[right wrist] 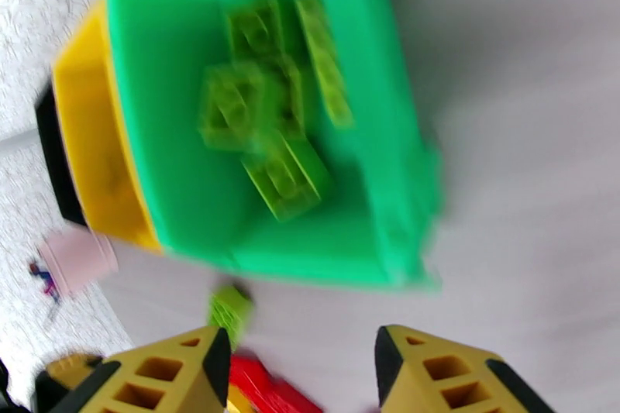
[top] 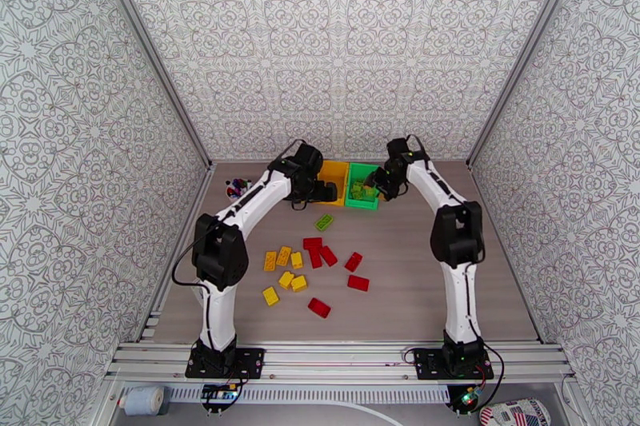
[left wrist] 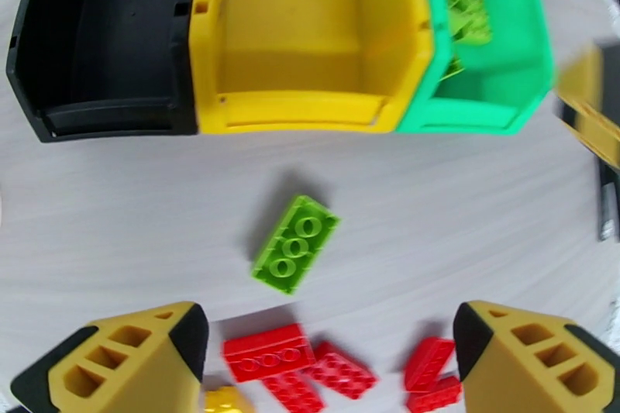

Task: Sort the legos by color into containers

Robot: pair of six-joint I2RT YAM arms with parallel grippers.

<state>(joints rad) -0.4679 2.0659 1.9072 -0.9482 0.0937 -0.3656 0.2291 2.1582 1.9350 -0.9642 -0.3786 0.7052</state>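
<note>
Three containers stand in a row at the back: a black bin [left wrist: 101, 35], an empty yellow bin [left wrist: 310, 35] and a green bin [right wrist: 155, 135] holding several light green legos [right wrist: 283, 170]. One green lego [left wrist: 294, 254] lies flat on the table just in front of the bins. Red legos [top: 320, 252] and yellow legos [top: 284, 260] are scattered nearer the arms. My left gripper [left wrist: 329, 337] hovers above the lone green lego, open wide and empty. My right gripper [right wrist: 302, 349] hangs over the green bin's near edge, open with nothing between its fingers.
A pink cup of pens [top: 238, 188] stands at the back left beside the black bin. Patterned walls close in the table [top: 448, 284] on three sides. The two wrists sit close together above the bins.
</note>
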